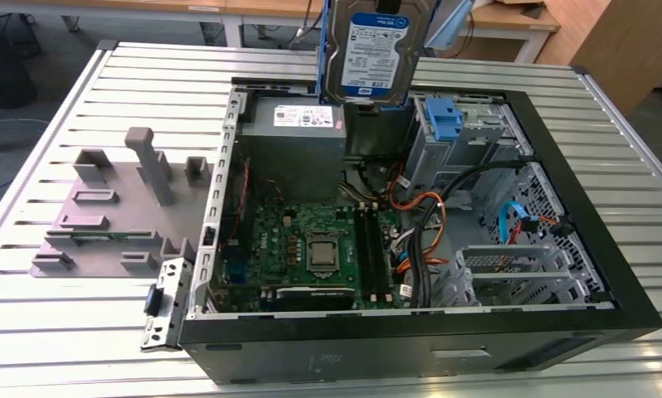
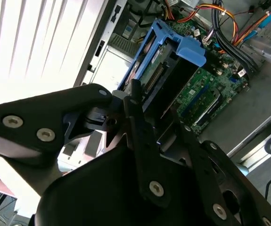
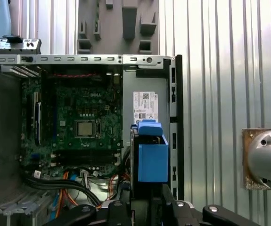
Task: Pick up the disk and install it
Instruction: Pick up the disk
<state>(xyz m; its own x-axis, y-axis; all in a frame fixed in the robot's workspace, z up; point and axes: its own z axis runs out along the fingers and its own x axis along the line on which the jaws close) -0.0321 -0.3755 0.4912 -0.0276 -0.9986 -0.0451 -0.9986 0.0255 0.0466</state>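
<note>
Exterior view first: the disk (image 1: 373, 50) hangs upright at twelve o'clock, label face toward the camera, clear of the open computer case (image 1: 596, 274) and touching nothing in it. The grey power-supply box (image 1: 292, 133) sits at about seven o'clock from the disk, and the bare blue bracket (image 1: 444, 116) at about four o'clock. The motherboard (image 1: 309, 240) lies further down toward six. In both wrist views my claw (image 2: 149, 110) (image 3: 147, 207) is closed across one short end of the disk (image 2: 166, 70) (image 3: 149, 155), one finger on each broad side. The blue carrier frame (image 3: 152, 162) points away from me toward the case. Since the drive is aloft with nothing else bearing it, I judge that I am pinching it firmly. I take this for a dense, stiff piece: a metal body that will not bend, heavy for its size, and smooth enough to slide if my squeeze slackens. Holding it by one end leaves most of its weight hanging past my fingers, so it may try to pivot. I expect it to be shock-sensitive, and the plastic frame to flex or snap. The hold belongs on the metal body, not the thin blue rails.
</note>
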